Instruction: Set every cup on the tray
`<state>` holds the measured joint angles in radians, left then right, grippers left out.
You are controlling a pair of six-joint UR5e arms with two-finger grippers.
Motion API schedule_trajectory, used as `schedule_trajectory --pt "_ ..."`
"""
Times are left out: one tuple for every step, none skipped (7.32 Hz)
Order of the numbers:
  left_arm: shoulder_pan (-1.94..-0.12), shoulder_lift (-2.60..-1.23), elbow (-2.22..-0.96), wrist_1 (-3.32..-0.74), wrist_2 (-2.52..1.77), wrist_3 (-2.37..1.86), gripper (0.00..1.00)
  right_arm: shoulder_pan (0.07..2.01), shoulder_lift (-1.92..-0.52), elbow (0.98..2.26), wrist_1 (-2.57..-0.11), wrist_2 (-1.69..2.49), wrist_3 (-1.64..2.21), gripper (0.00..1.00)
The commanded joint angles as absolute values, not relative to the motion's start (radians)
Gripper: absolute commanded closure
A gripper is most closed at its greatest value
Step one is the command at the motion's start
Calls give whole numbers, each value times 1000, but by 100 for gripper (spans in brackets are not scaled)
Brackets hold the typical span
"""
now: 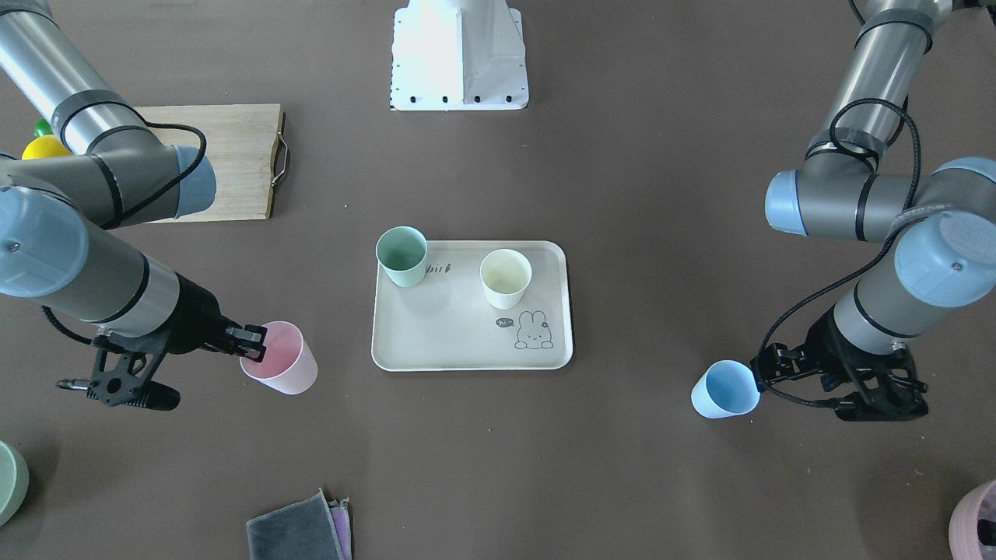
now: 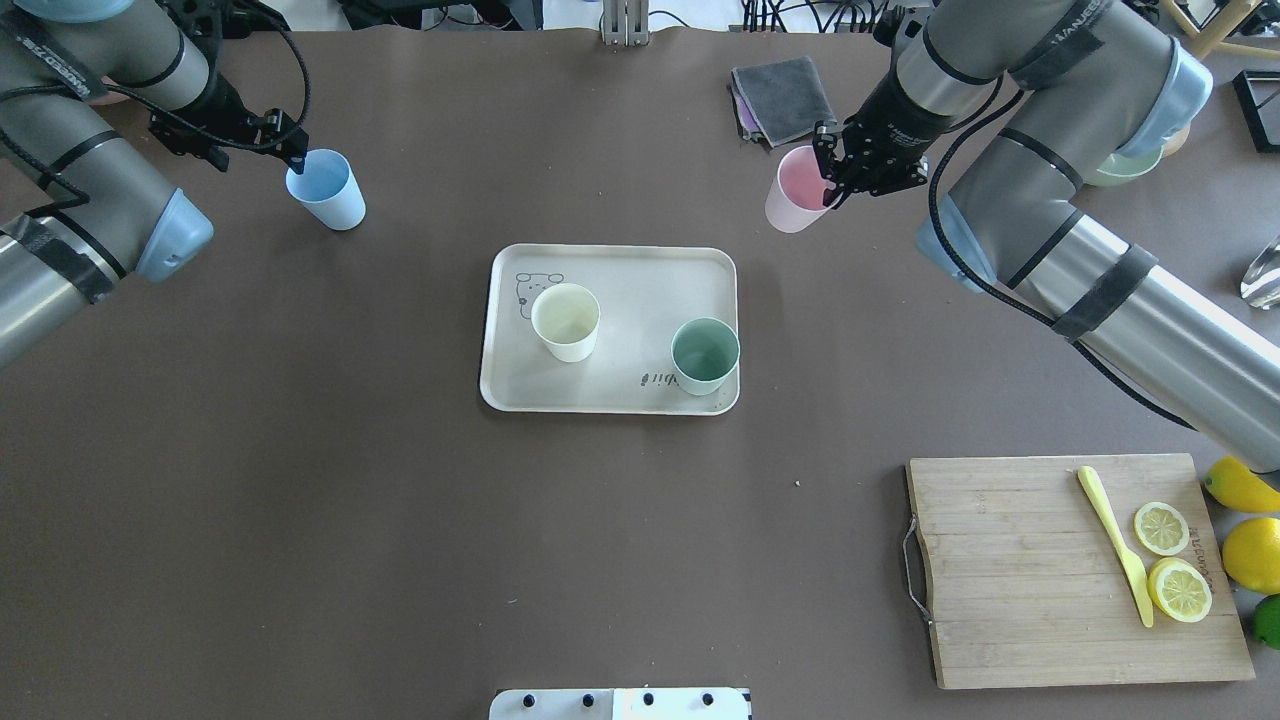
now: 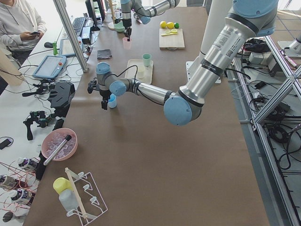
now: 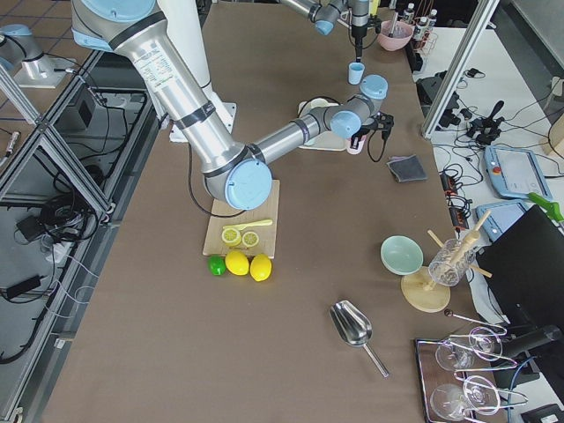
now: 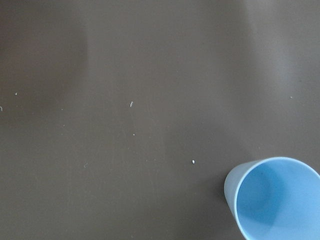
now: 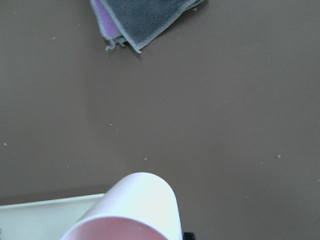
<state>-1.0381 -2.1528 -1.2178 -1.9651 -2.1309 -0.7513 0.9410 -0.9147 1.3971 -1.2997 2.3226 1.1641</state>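
two cups on the tray, two out at the grippers

the right gripper is holding the pink cup, fingers drawn in on the rim's outer side, pinching the wall. that cup is held up above the table, just off the tray on the robot's right, toward the far corner; the right wrist view is showing a strip of tray rim beside it.

the left gripper is hanging at the rim of the blue cup, one fingertip overlapping the lip in the overhead view. whether it is gripping or gaping i cannot tell. in the left wrist view the cup is sitting low and to the right, mouth up. it is resting on the table, well apart from the tray, on the robot's left.

count: four cups, one of each colour. the green cup and the cream cup are standing upright on the tray, apart from each other, green at a corner. one tray. one cutting board lying near the robot's right.
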Motion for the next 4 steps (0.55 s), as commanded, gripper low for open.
schedule_trajectory --pt "-1011 -2157 -1178 -2022 -2131 -776 28 885 -875 1399 -1301 2296 1203 100" --pt "-1005 -2157 -1178 -2022 -2131 -778 99 864 -859 1399 -1299 2283 1242 100" --pt "-1002 -2170 -1183 -2022 -2132 -787 100 830 -853 1399 -1295 2252 1262 100" --pt "-997 -2201 -1187 -2017 -2131 -834 100 807 -853 1399 -1290 2244 1269 100"
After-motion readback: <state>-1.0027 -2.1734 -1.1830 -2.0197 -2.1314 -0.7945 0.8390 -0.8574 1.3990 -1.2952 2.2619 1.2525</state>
